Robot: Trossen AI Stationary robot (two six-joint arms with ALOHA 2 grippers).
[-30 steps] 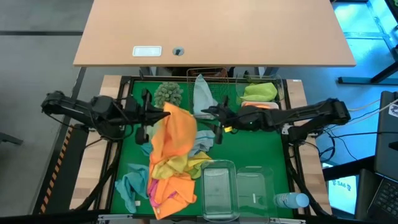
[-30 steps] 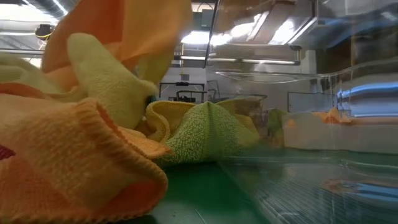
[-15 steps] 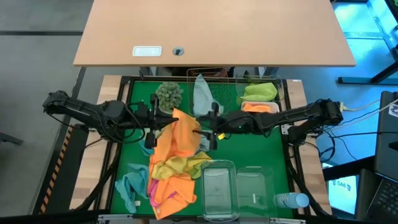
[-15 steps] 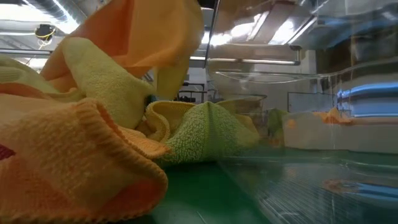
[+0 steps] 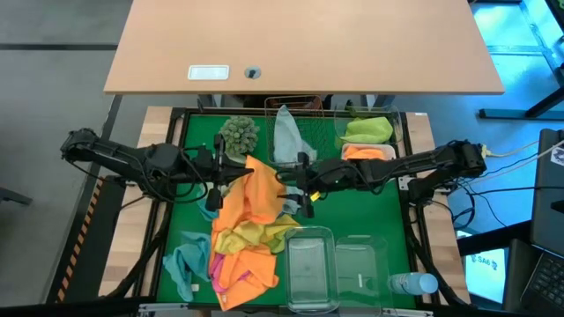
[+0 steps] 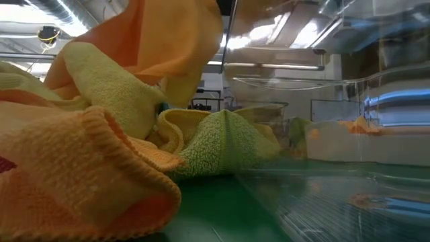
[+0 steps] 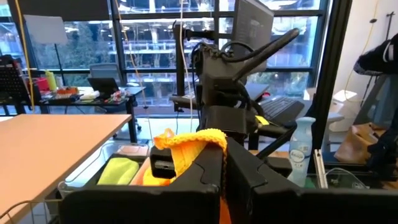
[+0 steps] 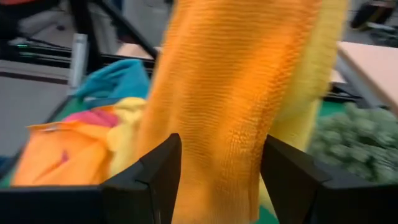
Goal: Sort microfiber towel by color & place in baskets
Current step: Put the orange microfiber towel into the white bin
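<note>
My left gripper (image 5: 236,167) is shut on a large orange towel (image 5: 256,189) that hangs down onto a pile of orange and yellow towels (image 5: 242,251). My right gripper (image 5: 284,182) is open at the towel's right side. In the right wrist view its fingers (image 8: 146,180) stand on either side of the hanging orange towel (image 8: 230,93). A teal towel (image 5: 185,260) lies left of the pile. A pale grey-blue towel (image 5: 286,132) hangs over the copper wire basket (image 5: 304,104). My left gripper pinches the orange towel's bunched upper end (image 7: 186,142) between its two shut fingers, reaching level from the table's left. The towel hangs slack below the fingers, and its lower part (image 5: 251,224) rests on the pile. My right gripper's fingers flank the hanging towel; whether they touch it I cannot tell.
A clear tub and a white tray at the far right hold a lime green towel (image 5: 366,130) and an orange towel (image 5: 366,150). Two clear tubs (image 5: 308,264) (image 5: 363,264) stand at the near edge beside a bottle (image 5: 414,283). A shaggy sage-green ball (image 5: 238,134) sits just left of the basket.
My left gripper has carried the towel's upper end a little toward the table's right, and the hanging cloth has drawn in narrower. My right gripper has moved toward the table's left, up to the towel, so that its fingers now stand around it.
</note>
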